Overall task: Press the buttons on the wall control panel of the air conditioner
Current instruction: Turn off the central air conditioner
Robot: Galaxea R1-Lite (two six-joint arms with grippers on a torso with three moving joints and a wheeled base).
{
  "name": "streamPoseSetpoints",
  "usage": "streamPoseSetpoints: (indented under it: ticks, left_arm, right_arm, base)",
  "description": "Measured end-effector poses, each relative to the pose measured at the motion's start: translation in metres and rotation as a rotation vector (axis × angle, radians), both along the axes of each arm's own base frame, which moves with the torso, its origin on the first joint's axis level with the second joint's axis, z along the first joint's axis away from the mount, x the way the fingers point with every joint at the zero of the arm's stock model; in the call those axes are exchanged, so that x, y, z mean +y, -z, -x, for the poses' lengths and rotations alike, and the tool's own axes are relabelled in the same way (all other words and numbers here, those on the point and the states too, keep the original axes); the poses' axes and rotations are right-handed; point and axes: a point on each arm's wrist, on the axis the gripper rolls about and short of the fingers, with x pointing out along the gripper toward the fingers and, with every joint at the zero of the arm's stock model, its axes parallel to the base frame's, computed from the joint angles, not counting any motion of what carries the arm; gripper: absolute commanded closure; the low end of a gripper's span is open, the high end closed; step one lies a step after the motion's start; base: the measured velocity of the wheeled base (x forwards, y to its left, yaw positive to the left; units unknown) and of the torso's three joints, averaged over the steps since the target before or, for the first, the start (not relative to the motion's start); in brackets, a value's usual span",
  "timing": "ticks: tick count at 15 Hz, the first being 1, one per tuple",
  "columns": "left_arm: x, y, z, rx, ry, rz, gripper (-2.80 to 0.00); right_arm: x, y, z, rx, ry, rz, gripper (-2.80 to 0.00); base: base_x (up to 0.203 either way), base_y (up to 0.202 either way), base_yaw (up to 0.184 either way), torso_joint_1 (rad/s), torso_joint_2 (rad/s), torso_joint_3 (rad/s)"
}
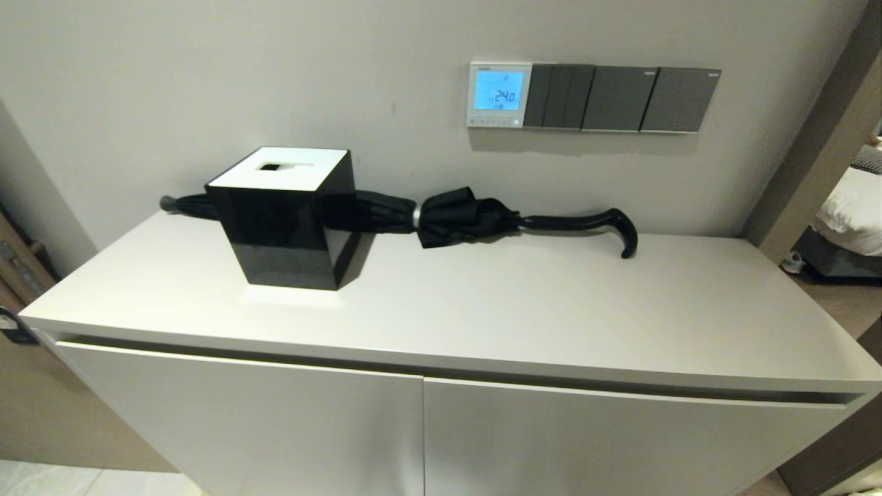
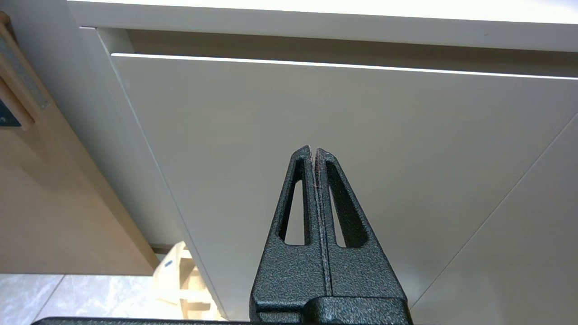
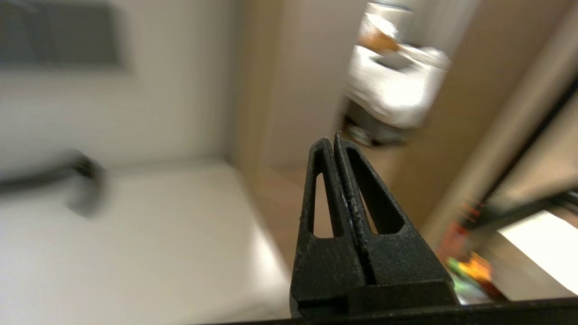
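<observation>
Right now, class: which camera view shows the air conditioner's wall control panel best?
The head view: the control panel sits on the wall above the cabinet, its screen glowing blue. The left wrist view shows only the left gripper before the cabinet front; the right wrist view, the right gripper and no panel.

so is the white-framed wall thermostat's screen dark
No, the white-framed wall thermostat has a glowing light blue screen showing digits.

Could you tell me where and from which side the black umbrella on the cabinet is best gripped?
Probably the straight neck of the handle of the umbrella, just before the hook, coming from above. It lies flat along the wall, bare and slim there; the tissue box hides its left part, and the bunched fabric is loose.
</observation>
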Motion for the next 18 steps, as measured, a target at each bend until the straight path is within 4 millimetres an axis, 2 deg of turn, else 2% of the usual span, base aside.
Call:
streamPoseSetpoints:
  ticks: [2, 3, 5, 8, 14, 18]
  left_arm:
    - [0.000, 0.000, 0.000, 0.000, 0.000, 0.000, 0.00]
    - [0.000, 0.000, 0.000, 0.000, 0.000, 0.000, 0.00]
    - [0.000, 0.000, 0.000, 0.000, -0.001, 0.000, 0.00]
    - [0.000, 0.000, 0.000, 0.000, 0.000, 0.000, 0.00]
    - [0.000, 0.000, 0.000, 0.000, 0.000, 0.000, 0.00]
    - [0.000, 0.000, 0.000, 0.000, 0.000, 0.000, 0.00]
  right_arm:
    - [-0.007, 0.024, 0.033, 0.046, 0.038, 0.005, 0.00]
    - [-0.008, 0.043, 0.044, 0.075, 0.048, 0.000, 0.00]
    - [-0.009, 0.082, 0.054, 0.104, 0.064, -0.038, 0.00]
    - [-0.006, 0.123, 0.053, 0.100, -0.031, -0.168, 0.00]
    - [0.006, 0.169, 0.039, 0.156, -0.247, -0.298, 0.00]
    - [0.009, 0.210, 0.024, 0.144, -0.408, -0.298, 0.00]
  base:
    - [0.000, 0.000, 0.000, 0.000, 0.00, 0.000]
    - [0.000, 0.000, 0.000, 0.000, 0.00, 0.000]
    - [0.000, 0.000, 0.000, 0.018, 0.00, -0.001]
    - [0.000, 0.000, 0.000, 0.000, 0.00, 0.000]
    - [0.000, 0.000, 0.000, 0.000, 0.00, 0.000]
    - [0.000, 0.000, 0.000, 0.000, 0.00, 0.000]
